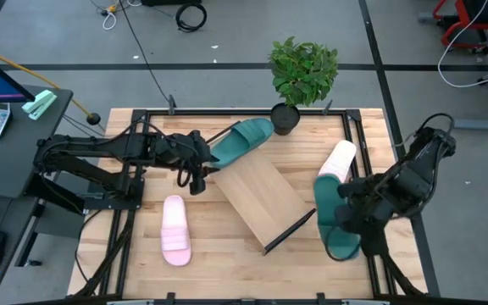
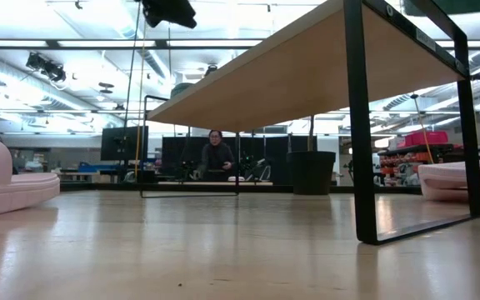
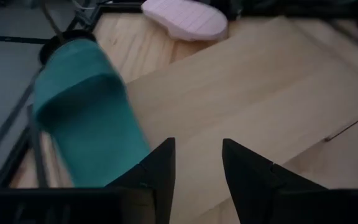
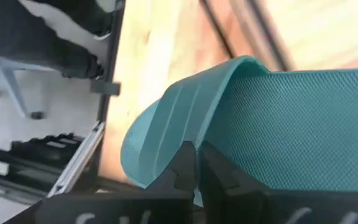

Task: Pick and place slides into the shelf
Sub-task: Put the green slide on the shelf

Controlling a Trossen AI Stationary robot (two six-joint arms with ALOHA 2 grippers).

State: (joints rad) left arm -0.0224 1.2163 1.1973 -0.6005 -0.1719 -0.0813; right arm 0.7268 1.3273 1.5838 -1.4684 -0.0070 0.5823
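Note:
The shelf [image 1: 257,199] stands aslant in the table's middle on black end frames [image 2: 363,125]. One teal slide [image 1: 242,140] lies on its far end. My left gripper [image 3: 197,165] is open over the shelf board [image 3: 260,93], right beside that slide [image 3: 86,118]; whether a finger touches it, I cannot tell. My right gripper [image 1: 346,212] is shut on the second teal slide [image 1: 335,222] at the right. One pink slide [image 1: 174,230] lies on the table at the near left. The other pink slide [image 1: 339,159] lies at the right. My right gripper pinches a thin edge of the teal slide [image 4: 194,144] between its two fingers, where the smooth ribbed part [image 4: 166,130] meets the textured part [image 4: 291,118]. The fingers come from above. The slide seems lifted off the table; a dark green shape [image 2: 457,7] shows at the low view's top.
A potted plant [image 1: 303,72] stands at the table's far edge, its black pot [image 1: 285,119] close to the slide on the shelf. The right pink slide [image 2: 461,179] lies beyond the shelf's frame. A person [image 2: 217,158] sits in the room behind the table.

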